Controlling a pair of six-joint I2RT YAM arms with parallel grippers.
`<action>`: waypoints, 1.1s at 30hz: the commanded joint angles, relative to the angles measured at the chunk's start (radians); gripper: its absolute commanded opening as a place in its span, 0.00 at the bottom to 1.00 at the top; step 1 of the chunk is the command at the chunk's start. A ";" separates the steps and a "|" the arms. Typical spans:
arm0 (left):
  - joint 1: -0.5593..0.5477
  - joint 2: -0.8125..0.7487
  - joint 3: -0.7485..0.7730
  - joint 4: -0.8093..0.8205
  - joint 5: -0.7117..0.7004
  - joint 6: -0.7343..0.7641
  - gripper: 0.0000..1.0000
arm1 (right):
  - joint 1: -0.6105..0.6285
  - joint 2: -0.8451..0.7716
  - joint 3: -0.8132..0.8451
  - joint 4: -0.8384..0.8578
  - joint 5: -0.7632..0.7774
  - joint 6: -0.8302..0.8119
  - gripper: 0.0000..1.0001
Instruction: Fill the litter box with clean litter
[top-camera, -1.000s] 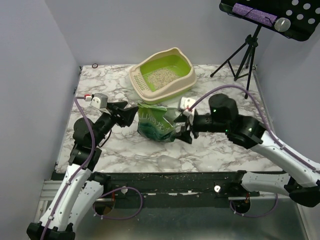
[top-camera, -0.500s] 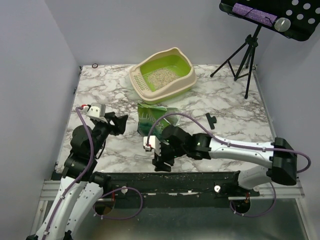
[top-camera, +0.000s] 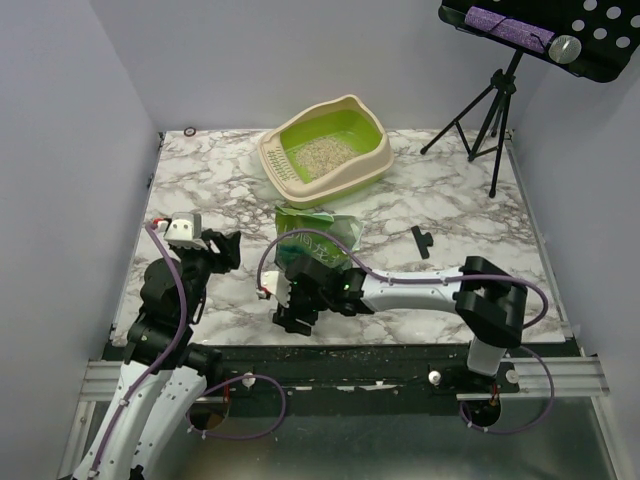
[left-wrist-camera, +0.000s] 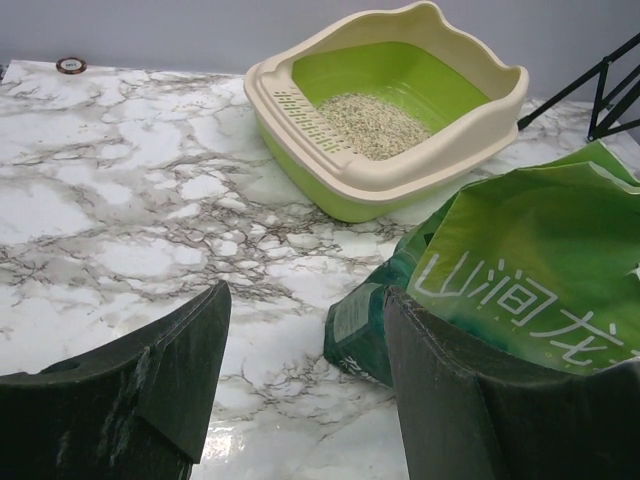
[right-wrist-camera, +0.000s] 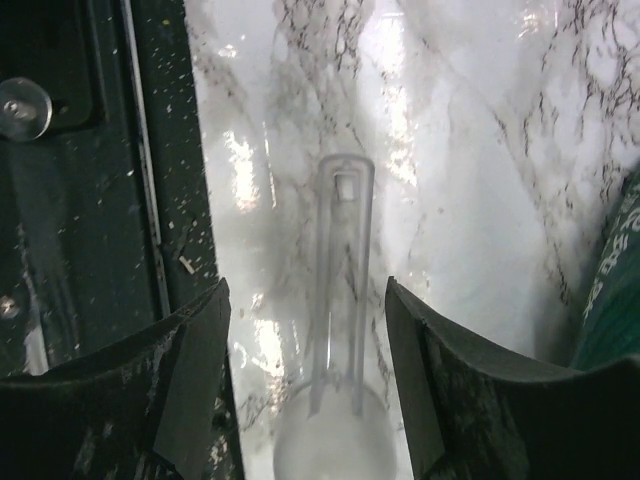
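The litter box (top-camera: 372, 160) stands at the back middle of the table with a patch of litter (top-camera: 318, 153) on its green floor; both also show in the left wrist view, the litter box (left-wrist-camera: 390, 180) and the litter (left-wrist-camera: 375, 125). My right gripper (top-camera: 293, 318) is open, low at the near edge. In the right wrist view its fingers (right-wrist-camera: 305, 295) straddle the handle of the clear plastic scoop (right-wrist-camera: 340, 250), which lies flat and is not touched. My left gripper (top-camera: 228, 250) is open and empty, left of the green printed bag (top-camera: 315, 245), as the left wrist view (left-wrist-camera: 305, 300) shows.
The green bag (left-wrist-camera: 520, 270) stands between the grippers and the litter box. A black tripod (top-camera: 490, 120) stands at the back right. A small black part (top-camera: 420, 240) lies right of the bag. A small ring (top-camera: 190, 131) lies at the back left. A black rail (right-wrist-camera: 80, 200) borders the near edge.
My right arm has swung from the bag's right side to the near edge, over the scoop. My left gripper has drawn back leftward from the bag.
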 joint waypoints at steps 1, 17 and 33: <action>-0.003 -0.016 -0.003 -0.020 -0.050 0.009 0.71 | 0.010 0.071 0.070 0.067 0.046 -0.036 0.72; -0.003 -0.042 -0.003 -0.022 -0.085 0.000 0.70 | 0.008 0.215 0.122 0.076 0.068 -0.056 0.72; -0.003 -0.067 -0.004 -0.019 -0.110 -0.004 0.71 | 0.008 0.158 0.093 0.078 0.126 -0.024 0.09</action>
